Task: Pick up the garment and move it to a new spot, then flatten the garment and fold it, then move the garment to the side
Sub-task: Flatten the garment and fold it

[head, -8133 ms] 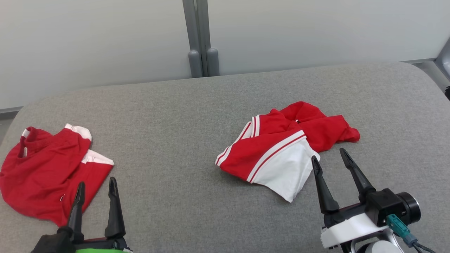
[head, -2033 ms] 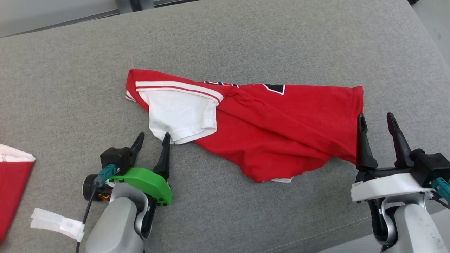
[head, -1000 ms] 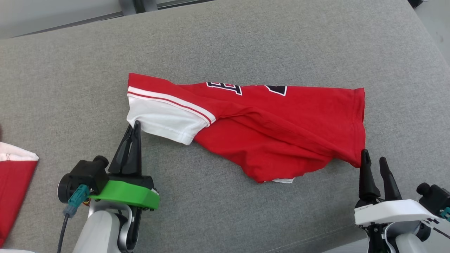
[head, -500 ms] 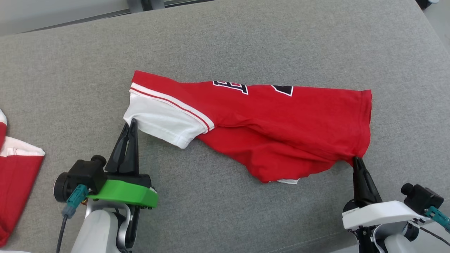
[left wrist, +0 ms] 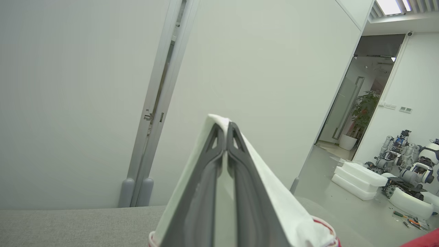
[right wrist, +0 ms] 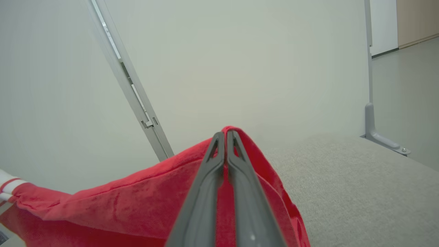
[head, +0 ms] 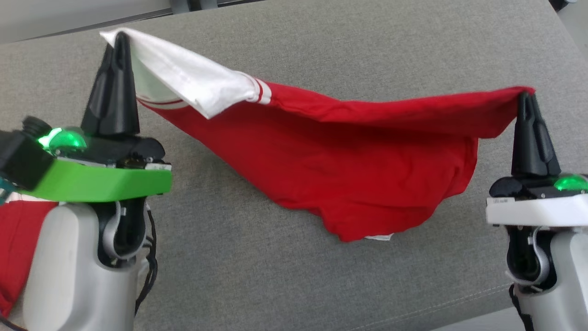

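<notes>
Red garment (head: 349, 174) hangs stretched between both grippers over the grey cushion (head: 321, 41), low edge sagging and seemingly resting on it. Left gripper (head: 120, 39) is clamped on the white sleeve (head: 197, 82), and the left wrist view shows cloth wrapped over both closed fingers. Right gripper (head: 527, 97) is pinched tight on the opposite red corner, fingers together with fabric draped around them in the right wrist view. Two far-apart grips likely serve to spread the cloth so it can be carried and laid flat at a new spot. The top edge is taut, the body slack and bunched. A second garment (head: 18, 239) lies at lower left behind the left arm, near enough to get in the way of a leftward move. A pale wall (right wrist: 240, 68) stands behind the cushion. The rest of the cushion looks bare.
</notes>
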